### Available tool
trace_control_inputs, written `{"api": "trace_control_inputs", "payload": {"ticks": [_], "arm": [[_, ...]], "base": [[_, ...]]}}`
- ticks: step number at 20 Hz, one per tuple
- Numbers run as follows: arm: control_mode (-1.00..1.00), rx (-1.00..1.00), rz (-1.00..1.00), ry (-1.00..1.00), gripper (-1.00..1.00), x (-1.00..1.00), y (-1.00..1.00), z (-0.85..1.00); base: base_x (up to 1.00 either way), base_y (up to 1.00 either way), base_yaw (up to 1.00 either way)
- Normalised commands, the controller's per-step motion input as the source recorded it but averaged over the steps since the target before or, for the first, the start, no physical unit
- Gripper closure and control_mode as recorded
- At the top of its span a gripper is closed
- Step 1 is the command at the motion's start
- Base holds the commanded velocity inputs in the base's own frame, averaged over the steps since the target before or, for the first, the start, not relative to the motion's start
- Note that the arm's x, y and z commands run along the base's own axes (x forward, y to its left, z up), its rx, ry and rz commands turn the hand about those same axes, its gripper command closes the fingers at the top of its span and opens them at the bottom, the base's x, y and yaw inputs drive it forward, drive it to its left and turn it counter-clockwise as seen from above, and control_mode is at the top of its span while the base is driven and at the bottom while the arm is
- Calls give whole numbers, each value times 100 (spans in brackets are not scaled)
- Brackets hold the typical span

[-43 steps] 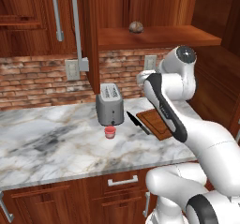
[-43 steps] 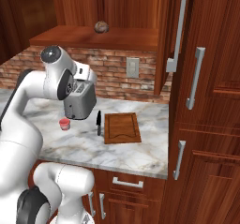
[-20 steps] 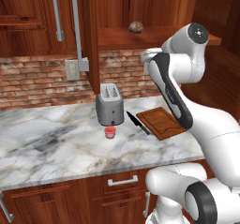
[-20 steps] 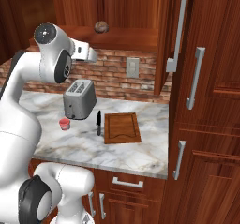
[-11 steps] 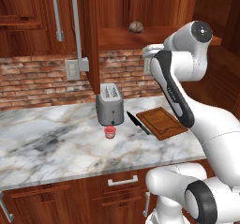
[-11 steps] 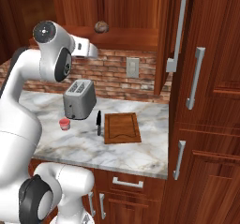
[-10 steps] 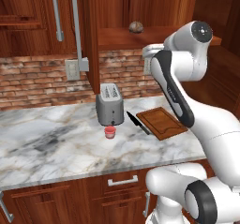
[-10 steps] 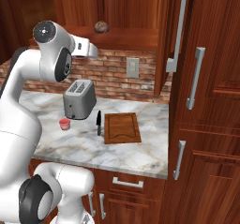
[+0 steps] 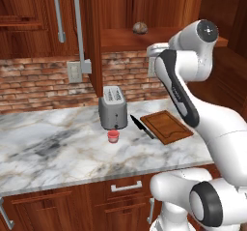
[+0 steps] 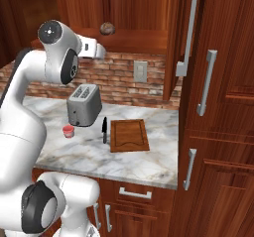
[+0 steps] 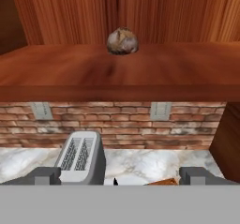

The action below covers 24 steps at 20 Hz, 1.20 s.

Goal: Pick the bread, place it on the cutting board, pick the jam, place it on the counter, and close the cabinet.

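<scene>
We take the toaster (image 9: pixel 113 108) as our landmark on the counter (image 9: pixel 58 152). High above it, the bread (image 9: pixel 140 28) sits on the open shelf of the cabinet (image 9: pixel 144 5), toward the shelf's back wall. Through the hand camera we look straight at the bun (image 11: pixel 122 41) across the shelf board, with the toaster (image 11: pixel 81 157) far below it against the brick wall. The gripper (image 11: pixel 120 176) is level with the shelf edge and well short of the bread; its fingers (image 11: pixel 44 175) stand wide apart with nothing between them. Just in front of the toaster we see the jam (image 9: pixel 113 136) upright on the marble. To the toaster's right lies a black-bladed knife (image 9: pixel 141 126), and just beyond it the cutting board (image 9: pixel 166 126) lies flat and bare. From the right base camera we see the same row: jam (image 10: pixel 68 131), knife (image 10: pixel 104 129), cutting board (image 10: pixel 129 135). Above the toaster, one cabinet door (image 9: pixel 91 36) stands swung out, edge-on to us, its silver bar handle (image 9: pixel 79 29) facing left.
</scene>
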Motion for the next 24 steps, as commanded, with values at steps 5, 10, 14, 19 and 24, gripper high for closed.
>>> {"api": "trace_control_inputs", "payload": {"ticks": [5, 10, 14, 19, 24], "arm": [[-100, 0, 0, 0, -100, 27, -1, 6], [-100, 0, 0, 0, -100, 34, -5, 5], [-100, 0, 0, 0, -100, 31, -8, 10], [-100, 0, 0, 0, -100, 28, -7, 9], [-100, 0, 0, 0, -100, 27, -5, 1]], "base": [[0, 0, 0], [0, 0, 0], [0, 0, 0], [0, 0, 0], [0, 0, 0]]}}
